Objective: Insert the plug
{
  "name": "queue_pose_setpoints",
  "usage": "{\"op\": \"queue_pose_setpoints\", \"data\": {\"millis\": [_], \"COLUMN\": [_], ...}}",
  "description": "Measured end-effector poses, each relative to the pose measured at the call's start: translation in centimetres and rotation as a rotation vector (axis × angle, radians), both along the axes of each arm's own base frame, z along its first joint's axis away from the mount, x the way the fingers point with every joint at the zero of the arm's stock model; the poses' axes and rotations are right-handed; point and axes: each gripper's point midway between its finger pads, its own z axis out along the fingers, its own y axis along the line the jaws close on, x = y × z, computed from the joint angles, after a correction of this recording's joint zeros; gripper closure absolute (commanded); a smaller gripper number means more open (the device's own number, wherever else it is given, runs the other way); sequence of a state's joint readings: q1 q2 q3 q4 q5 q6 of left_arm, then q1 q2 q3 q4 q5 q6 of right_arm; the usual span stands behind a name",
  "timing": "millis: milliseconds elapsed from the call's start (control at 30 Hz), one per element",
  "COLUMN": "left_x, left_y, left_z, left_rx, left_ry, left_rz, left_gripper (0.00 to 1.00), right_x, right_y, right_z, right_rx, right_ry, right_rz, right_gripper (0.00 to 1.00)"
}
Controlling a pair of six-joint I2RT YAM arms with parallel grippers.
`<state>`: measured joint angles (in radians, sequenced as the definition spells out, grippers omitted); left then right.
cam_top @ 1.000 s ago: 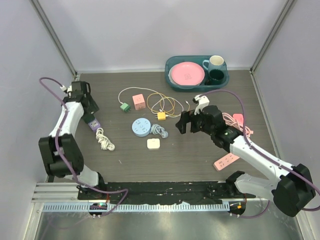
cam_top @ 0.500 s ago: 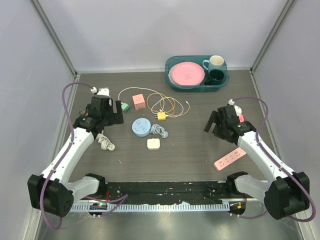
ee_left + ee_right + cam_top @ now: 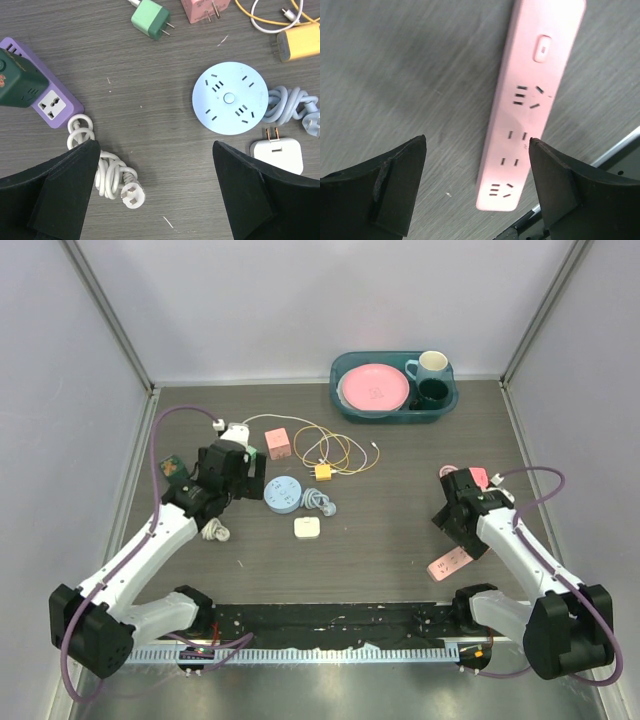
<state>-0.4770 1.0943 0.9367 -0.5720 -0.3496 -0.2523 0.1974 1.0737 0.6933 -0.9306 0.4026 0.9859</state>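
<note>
Both arms have relocated in the last second. Left gripper [image 3: 155,150] has swung in from the far-left corner and now hangs over the plug cluster, jaws spread wide with nothing held between them. In its wrist view, the white cable plug [image 3: 129,194] lies just inside the left-hand jaw and the purple strip [image 3: 52,106] ahead of that jaw. The round blue socket [image 3: 229,98] sits ahead of the right-hand jaw, with the white adapter [image 3: 276,152] just beside it. The green plug [image 3: 150,19] lies well ahead, roughly centred. Right gripper [image 3: 476,142] has pulled back from mid-table to the pink power strip [image 3: 530,100]. The strip runs lengthwise between its jaws, offset toward the right-hand one, untouched. Those jaws are apart and empty too. My read: still approach phase, no plug picked up, nothing inserted. Can't tell which plug is the target. Likely split: right arm steadies the pink strip, left fetches a plug.
</note>
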Motion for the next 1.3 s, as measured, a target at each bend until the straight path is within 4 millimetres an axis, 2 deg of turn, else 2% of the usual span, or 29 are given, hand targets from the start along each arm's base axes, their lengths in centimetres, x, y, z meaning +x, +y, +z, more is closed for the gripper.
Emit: {"op": "queue_pose_setpoints", "data": {"millis": [100, 267, 367, 667, 700, 767, 800, 900, 1000, 1133, 1300], "left_x": [-0.4, -0.8, -1.0, -1.2, -1.2, -1.2, -1.2, -1.2, -1.2, -1.1, -1.0], "left_y": [-0.2, -0.3, -0.4, -0.5, -0.5, -0.5, -0.5, -0.5, -0.5, -0.5, -0.4], "left_z": [-0.3, -0.3, -0.1, 0.6, 0.6, 0.6, 0.6, 0.6, 0.6, 0.3, 0.0], "left_rx": [0.032, 0.087, 0.1, 0.113, 0.113, 0.112, 0.112, 0.113, 0.113, 0.121, 0.132], "left_ry": [-0.004, -0.025, -0.04, -0.07, -0.071, -0.071, -0.071, -0.071, -0.071, -0.063, -0.054], "left_rz": [-0.012, -0.025, -0.032, -0.043, -0.043, -0.043, -0.043, -0.043, -0.043, -0.04, -0.037], "left_gripper": [0.0, 0.0, 0.0, 0.0, 0.0, 0.0, 0.0, 0.0, 0.0, 0.0, 0.0], "right_x": [-1.2, -1.9, -2.7, -3.5, -3.4, -3.2, -3.1, -2.1, -0.4, 2.1, 3.1], "right_y": [-0.3, -0.4, -0.4, 0.2, 0.3, 0.5, 0.6, 1.2, 3.2, 7.0, 8.7], "right_z": [-0.9, -1.7, -2.6, -4.2, -4.2, -4.2, -4.2, -4.1, -4.0, -4.0, -4.0], "right_rx": [-0.002, 0.006, 0.013, 0.035, 0.039, 0.043, 0.039, 0.002, -0.046, -0.071, -0.086], "right_ry": [0.032, 0.047, 0.07, 0.146, 0.151, 0.167, 0.178, 0.198, 0.201, 0.193, 0.213], "right_rz": [-0.05, -0.098, -0.111, -0.056, -0.05, -0.006, 0.015, 0.13, 0.32, 0.531, 0.648], "right_gripper": [0.13, 0.14, 0.21, 0.6, 0.72, 0.8, 0.91, 0.99, 0.99, 0.99, 0.99]}}
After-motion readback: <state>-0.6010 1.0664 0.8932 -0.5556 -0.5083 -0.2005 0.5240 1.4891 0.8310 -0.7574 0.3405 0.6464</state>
